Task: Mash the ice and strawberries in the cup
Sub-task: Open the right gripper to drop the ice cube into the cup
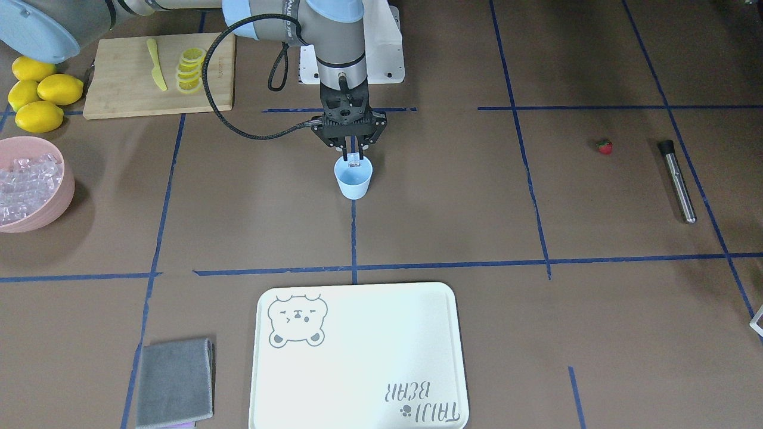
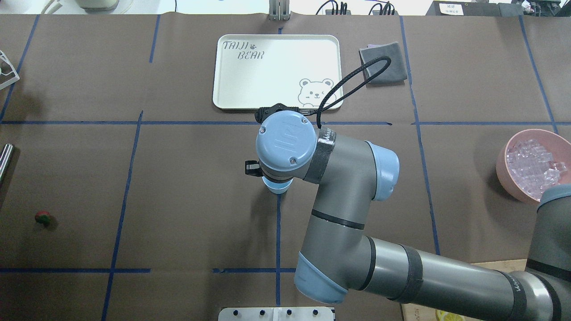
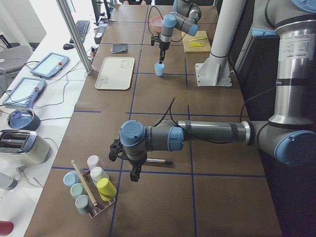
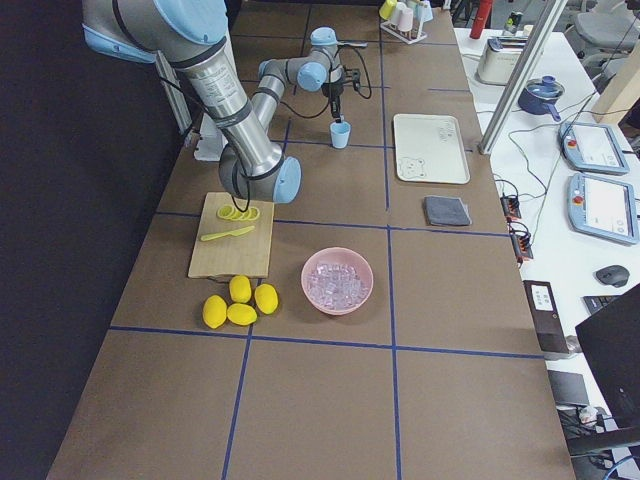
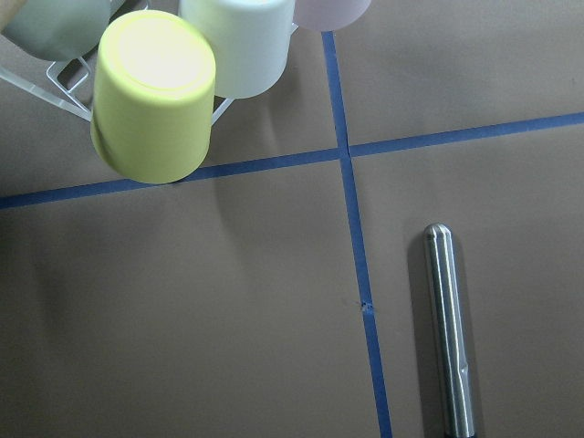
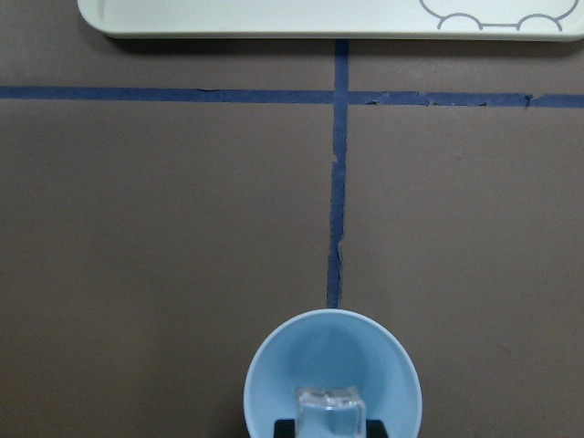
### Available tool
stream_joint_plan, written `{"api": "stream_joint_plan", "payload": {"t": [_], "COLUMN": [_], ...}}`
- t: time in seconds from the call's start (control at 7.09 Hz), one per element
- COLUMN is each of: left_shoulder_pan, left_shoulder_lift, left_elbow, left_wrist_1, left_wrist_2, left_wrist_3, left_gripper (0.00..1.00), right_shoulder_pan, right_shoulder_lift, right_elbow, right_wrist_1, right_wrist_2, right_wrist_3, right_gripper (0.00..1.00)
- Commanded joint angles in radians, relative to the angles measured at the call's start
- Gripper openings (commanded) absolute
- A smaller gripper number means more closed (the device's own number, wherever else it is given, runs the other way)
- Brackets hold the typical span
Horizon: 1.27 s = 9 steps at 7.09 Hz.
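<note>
Exterior front-facing view: right fingers (image 1: 346, 152) pointing straight down and clenched on one clear ice cube (image 1: 354, 158), right at the mouth of the pale blue cup (image 1: 354, 182) standing upright just beneath them. Same grasp in the right wrist-mounted view, cube pinched between both fingertips over the cup's hollow; above or below the rim, cannot tell. Underneath, a worktop (image 1: 453, 202) covered in brown paper and gridded with blue tape lines (image 1: 353, 238), one crossing close by the cup. Beyond those fingers, away from the robot's base, a cream tray (image 1: 357, 357) printed with a bear, and a folded grey cloth (image 1: 174, 382) beside it. Well apart toward the robot's right, a pink bowl (image 1: 62, 199) heaped with ice (image 1: 27, 182), then lemons (image 1: 39, 95) and a wooden board (image 1: 119, 98) bearing lemon slices (image 1: 191, 70) and a yellow knife (image 1: 157, 72). Well apart toward the robot's left, the strawberry (image 1: 605, 146) lying alone on the paper, near a steel muddler (image 1: 678, 182). Left fingers (image 3: 134, 174) hanging over the worktop near that muddler, close to a rack of pastel cups (image 3: 91, 190); released. Along the far edge of the room, a white bench with tablets (image 3: 49, 64) and a toaster (image 3: 22, 146).
</note>
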Motion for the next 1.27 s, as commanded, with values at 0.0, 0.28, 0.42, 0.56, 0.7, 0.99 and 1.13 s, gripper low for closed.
{"api": "stream_joint_plan", "payload": {"t": [0.0, 0.28, 0.42, 0.56, 0.7, 0.99, 1.13], "left_shoulder_pan": [0.000, 0.000, 0.000, 0.000, 0.000, 0.000, 0.000], "left_shoulder_lift": [0.000, 0.000, 0.000, 0.000, 0.000, 0.000, 0.000], "left_elbow": [0.001, 0.001, 0.001, 0.001, 0.001, 0.001, 0.001], "left_wrist_1": [0.000, -0.002, -0.002, 0.000, 0.000, 0.000, 0.000], "left_wrist_2": [0.000, 0.000, 0.000, 0.000, 0.000, 0.000, 0.000], "left_wrist_3": [0.000, 0.000, 0.000, 0.000, 0.000, 0.000, 0.000], "left_gripper": [1.00, 1.00, 1.00, 1.00, 1.00, 1.00, 1.00], "right_shoulder_pan": [-0.009, -0.008, 0.001, 0.041, 0.108, 0.205, 0.278], "right_shoulder_lift": [0.003, 0.003, 0.002, -0.001, -0.013, -0.181, -0.319], "right_elbow": [-0.016, -0.016, -0.013, -0.008, -0.007, 0.104, 0.204], "right_wrist_1": [0.000, -0.001, -0.001, -0.013, -0.016, -0.003, -0.003], "right_wrist_2": [-0.013, -0.010, -0.007, 0.027, 0.095, 0.180, 0.243], "right_wrist_3": [-0.001, 0.001, -0.002, -0.015, -0.042, -0.236, -0.372], "right_gripper": [0.99, 1.00, 1.00, 1.00, 1.00, 1.00, 1.00]}}
